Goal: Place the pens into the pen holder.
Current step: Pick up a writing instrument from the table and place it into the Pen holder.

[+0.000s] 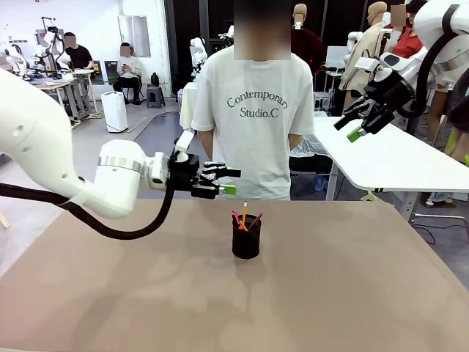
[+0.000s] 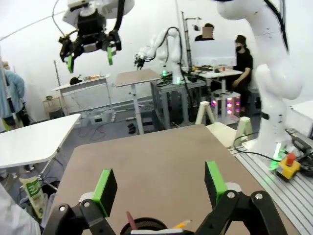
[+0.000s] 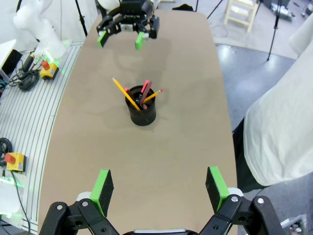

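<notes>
Pens (image 3: 142,95) stand in the pen holder (image 3: 143,113) beyond the open right claw (image 3: 159,188).

One pen holder (image 3: 143,112) holds about four pens (image 3: 142,96); two arms, one person (image 1: 255,110).

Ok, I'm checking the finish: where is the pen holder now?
In the front view the pen holder stands mid-table with the pens in it, just below and right of the open left gripper, before the person.

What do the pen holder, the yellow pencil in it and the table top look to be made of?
The pen holder: black and matte, probably metal mesh, though the weave is too small to confirm. The yellow pencil: likely painted wood, judging by its glossy yellow shaft and sharpened tip. The table top: a smooth, matte tan board, perhaps laminate; it shows soft shadows and no grain.
</notes>
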Robot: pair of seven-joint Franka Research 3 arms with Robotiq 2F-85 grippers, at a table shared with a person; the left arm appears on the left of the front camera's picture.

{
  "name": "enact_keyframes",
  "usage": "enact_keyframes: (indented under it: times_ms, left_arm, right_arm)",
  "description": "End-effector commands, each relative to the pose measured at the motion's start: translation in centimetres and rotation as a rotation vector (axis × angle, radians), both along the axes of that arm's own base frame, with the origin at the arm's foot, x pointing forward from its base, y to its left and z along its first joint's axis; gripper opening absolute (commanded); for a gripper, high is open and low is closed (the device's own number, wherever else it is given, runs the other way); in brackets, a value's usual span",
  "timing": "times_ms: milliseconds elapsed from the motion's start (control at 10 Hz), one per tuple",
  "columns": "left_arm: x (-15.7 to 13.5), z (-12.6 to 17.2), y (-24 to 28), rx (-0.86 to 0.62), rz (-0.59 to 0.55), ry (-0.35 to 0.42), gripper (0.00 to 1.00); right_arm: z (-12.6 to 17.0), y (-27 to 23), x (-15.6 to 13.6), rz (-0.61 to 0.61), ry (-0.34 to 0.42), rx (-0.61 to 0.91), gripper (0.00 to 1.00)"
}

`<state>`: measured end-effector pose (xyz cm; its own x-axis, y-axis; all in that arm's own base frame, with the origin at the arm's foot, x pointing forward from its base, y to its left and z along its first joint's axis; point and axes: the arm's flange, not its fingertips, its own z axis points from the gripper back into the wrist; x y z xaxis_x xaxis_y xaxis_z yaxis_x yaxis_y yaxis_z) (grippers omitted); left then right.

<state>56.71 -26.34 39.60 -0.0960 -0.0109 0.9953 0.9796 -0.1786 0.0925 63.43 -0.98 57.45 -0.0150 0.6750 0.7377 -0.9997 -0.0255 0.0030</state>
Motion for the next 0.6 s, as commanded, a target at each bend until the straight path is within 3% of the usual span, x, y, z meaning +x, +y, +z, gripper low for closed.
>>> enact_keyframes:
  times_ms: [0,300,500]
  left_arm:
    - [0.1,3.2,3.2,0.063,-0.098,-0.004,0.94]
    - [0.5,6.8,7.8,0.299,-0.109,-0.085,0.94]
    - [1.1,8.5,10.1,0.466,-0.144,-0.060,0.94]
  right_arm:
    - [0.0,0.1,-0.4,-0.007,0.001,0.000,1.00]
    - [0.0,0.1,-0.4,-0.007,0.001,0.000,1.00]
    - [0.0,0.1,-0.4,-0.007,0.001,0.000,1.00]
